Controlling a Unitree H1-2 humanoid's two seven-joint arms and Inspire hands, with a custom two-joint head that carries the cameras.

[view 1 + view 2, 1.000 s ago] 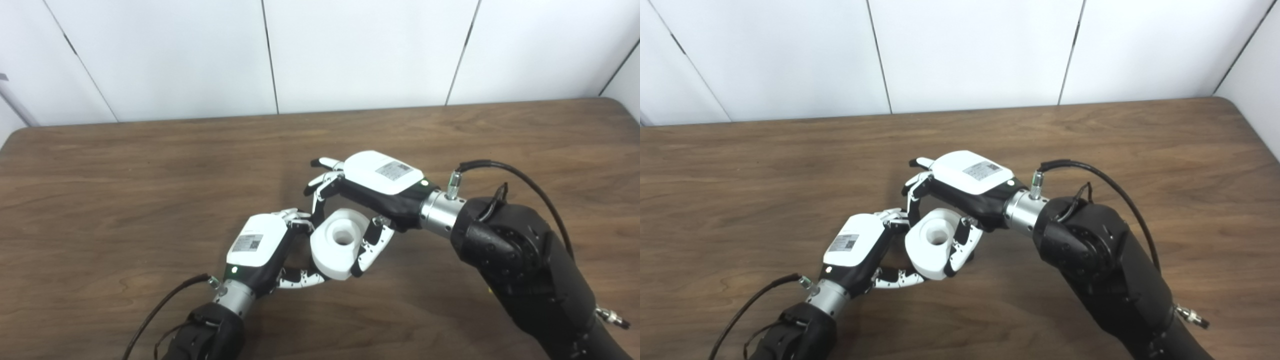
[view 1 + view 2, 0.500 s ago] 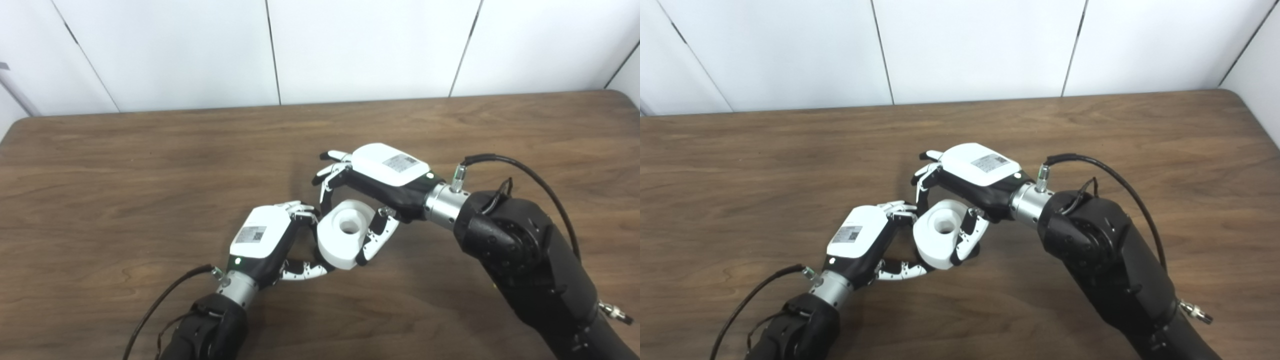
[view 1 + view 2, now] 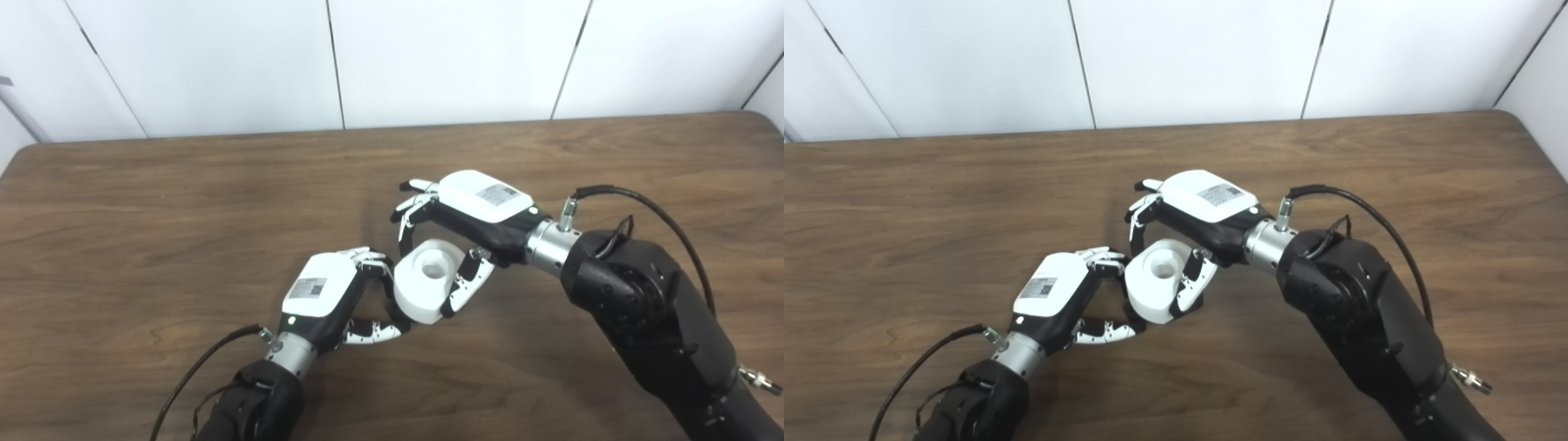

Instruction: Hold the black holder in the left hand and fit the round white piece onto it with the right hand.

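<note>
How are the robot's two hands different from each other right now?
The right hand grips the round white piece between fingers and thumb; the left hand curls beside that piece, and what it holds is mostly hidden. The right hand reaches in higher and farther back on the wooden table; the left hand sits lower and nearer. Both share white backs with labels and black-and-white fingers.

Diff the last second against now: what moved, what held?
The right hand, shut on the round white plastic piece, drew it slightly right and up, away from the left hand. The camera also tilted between the first pictures. Both hands' holds are unchanged; the black holder is barely visible in the left hand.
</note>
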